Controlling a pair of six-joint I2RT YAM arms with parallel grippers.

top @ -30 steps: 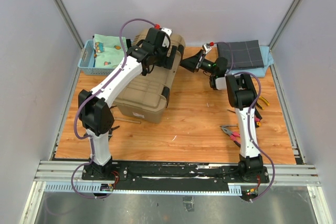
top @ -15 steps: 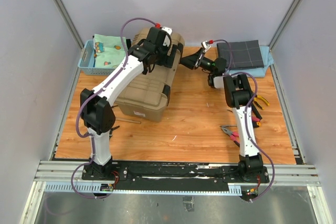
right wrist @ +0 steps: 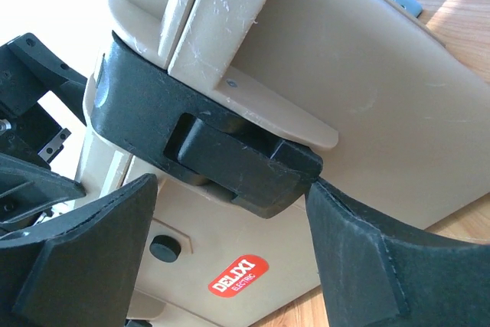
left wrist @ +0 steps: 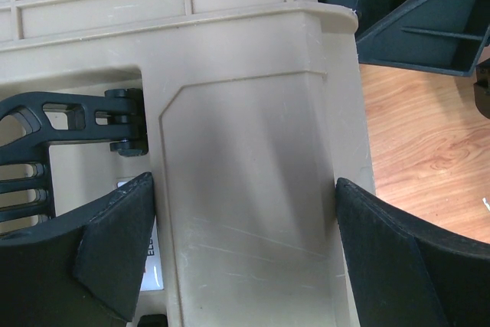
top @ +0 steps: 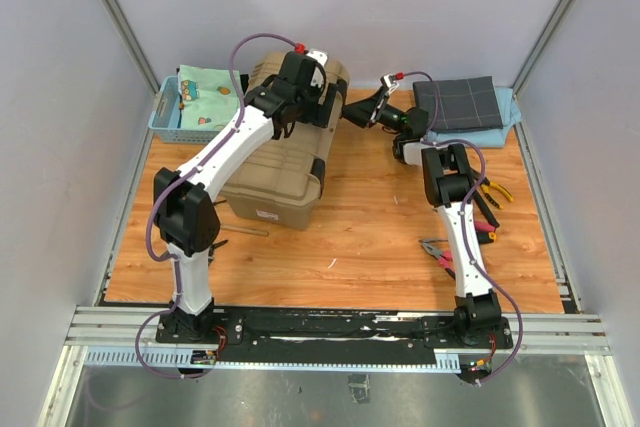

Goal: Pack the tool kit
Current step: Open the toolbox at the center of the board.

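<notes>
The tan toolbox (top: 272,167) lies closed on the wooden table, its far end under my left arm. My left gripper (top: 322,107) is closed on a tan corner panel (left wrist: 245,212) of the box, next to a black latch (left wrist: 53,124). My right gripper (top: 358,114) is open at the box's right side. Its fingers straddle a black latch (right wrist: 230,155) above the red label (right wrist: 239,275), and the right fingertip (right wrist: 325,197) touches the latch's end. Red-handled pliers (top: 440,253) and other small tools (top: 488,209) lie near the right arm.
A blue mesh basket (top: 168,117) with patterned cloth stands at the back left. A folded dark grey cloth (top: 458,102) lies at the back right on a light blue sheet. A dark tool (top: 216,244) and a thin stick (top: 250,231) lie left of the box's front.
My right gripper has moved back and left, closer to the toolbox's right-side latch. The left arm and the toolbox have hardly moved.
</notes>
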